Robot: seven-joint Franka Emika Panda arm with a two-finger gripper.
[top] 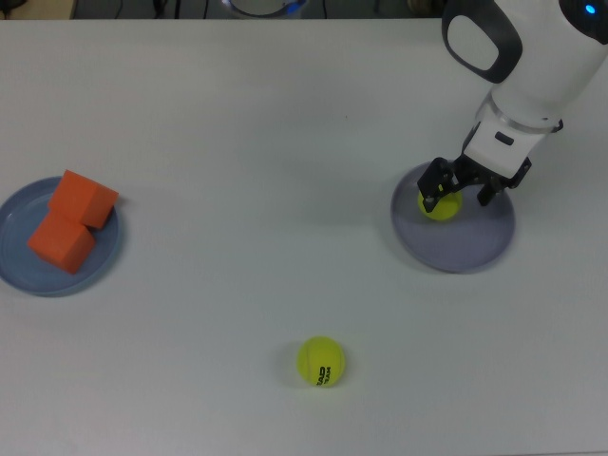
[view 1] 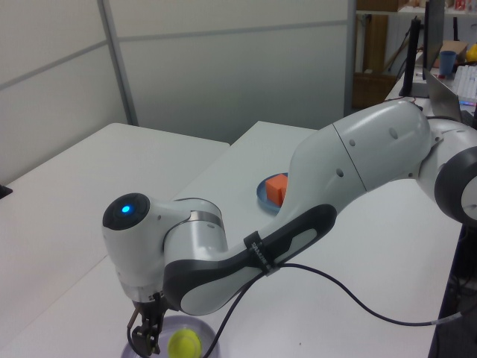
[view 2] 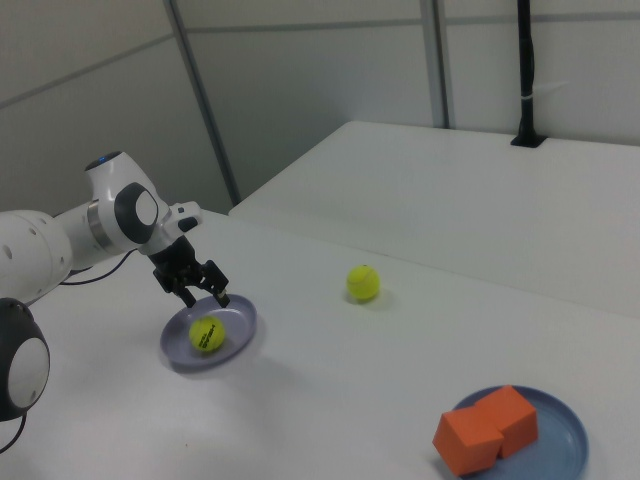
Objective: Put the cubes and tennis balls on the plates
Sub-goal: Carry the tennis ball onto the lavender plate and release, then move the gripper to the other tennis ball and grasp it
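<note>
Two orange cubes (top: 84, 199) (top: 62, 241) sit together on the light blue plate (top: 17, 274) at the top view's left. They also show in the right view, cubes (view 2: 470, 441) on the blue plate (view 2: 570, 440). One tennis ball (top: 440, 205) lies on the lavender plate (top: 465, 247), also seen as ball (view 2: 207, 334) on plate (view 2: 238, 322). My gripper (top: 459, 196) hovers just over this ball, open, fingers spread on either side. The other tennis ball (top: 321, 361), with black print, rests on the bare table.
The white table (top: 237, 114) stretches between the two plates. My arm's white body (view 1: 350, 156) and its black cable (view 1: 358, 306) arch over the table in the left view. A black pole (view 2: 525, 70) stands on a far table.
</note>
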